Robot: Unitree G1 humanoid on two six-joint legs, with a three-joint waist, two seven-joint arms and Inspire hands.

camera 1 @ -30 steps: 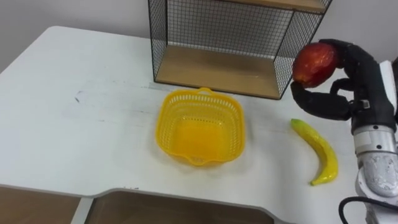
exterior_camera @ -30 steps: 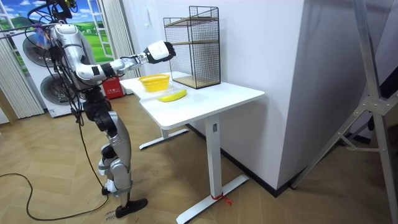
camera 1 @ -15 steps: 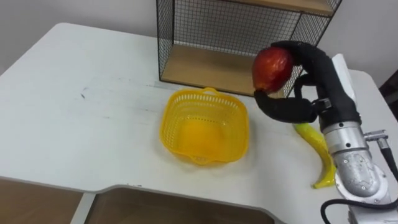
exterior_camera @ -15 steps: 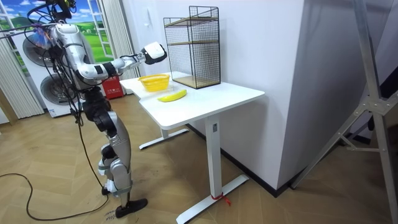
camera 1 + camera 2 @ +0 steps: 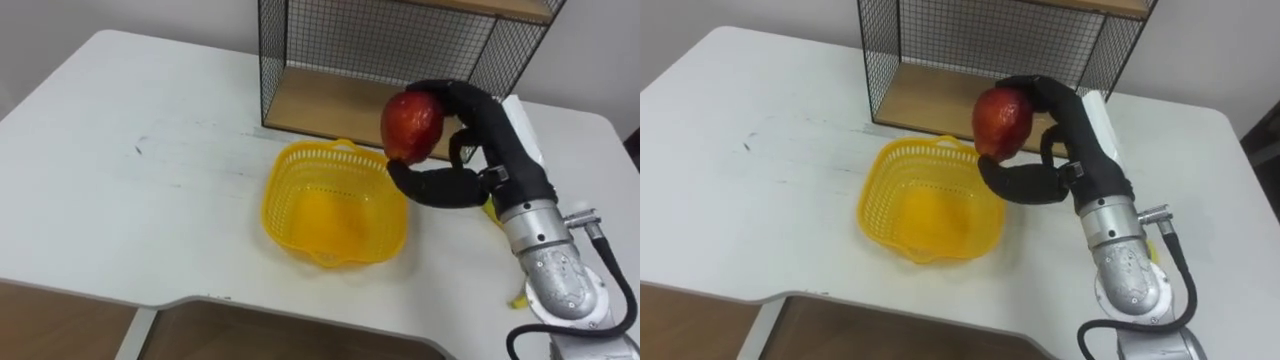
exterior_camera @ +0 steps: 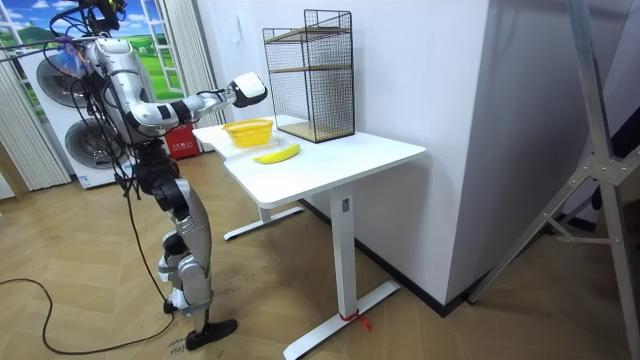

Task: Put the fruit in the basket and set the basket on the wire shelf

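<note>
White table top (image 5: 120,200): small dark scuff towards its left; no lettering.
Yellow perforated plastic basket (image 5: 283,215): empty, upright, just in front of the black wire shelf with wooden boards (image 5: 340,40).
Round red fruit (image 5: 411,125): aloft over the basket's right rim, clasped between the curled fingers and thumb of the right hand (image 5: 497,150).
Yellow banana (image 6: 277,154): on the table beside the basket, largely hidden behind that arm in the eye views.
Risks, as judged: a release this close to the rim may bounce the fruit out or tip the light basket; the forearm may sweep the banana.
Labels: none legible.
</note>
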